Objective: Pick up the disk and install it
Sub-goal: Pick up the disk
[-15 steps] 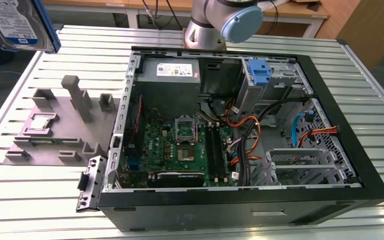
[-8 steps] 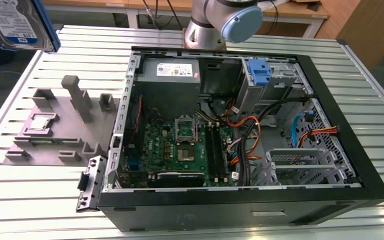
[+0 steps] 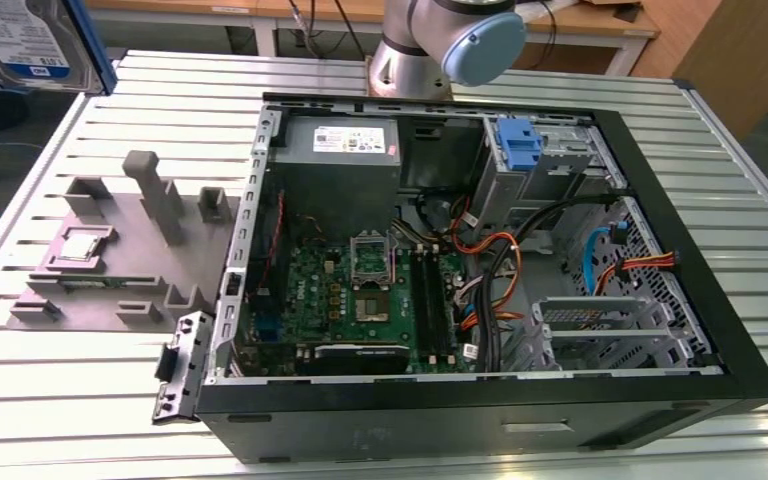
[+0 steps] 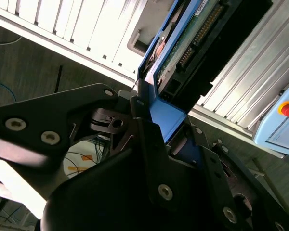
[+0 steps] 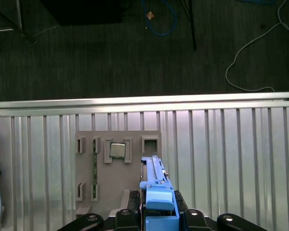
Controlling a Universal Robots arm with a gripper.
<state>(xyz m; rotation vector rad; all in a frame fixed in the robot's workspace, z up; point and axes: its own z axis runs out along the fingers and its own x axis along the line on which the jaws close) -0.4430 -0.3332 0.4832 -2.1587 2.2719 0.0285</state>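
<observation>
The disk (image 3: 17, 40) hangs high in the air at the exterior view's far left, its white-and-blue label facing the camera and a blue rail along its edge. My gripper (image 5: 159, 214) is shut on the disk (image 5: 156, 185), which shows edge-on with its blue bracket between the fingers. In the second wrist view the gripper (image 4: 159, 118) clamps the blue rail, and the disk's (image 4: 192, 33) green circuit board and connector side is visible. The disk is lifted above the grey fixture, well apart from the open computer case (image 3: 704, 330).
A grey holding fixture (image 3: 157, 210) stands on the slatted aluminium table (image 3: 64, 400), carrying a small square processor chip (image 5: 117, 150). Inside the case are a grey cage with a blue latch (image 3: 520, 148), the motherboard (image 3: 357, 290) and orange and black cables (image 3: 504, 270). Beyond the table edge (image 5: 135, 102) lies dark floor with cables.
</observation>
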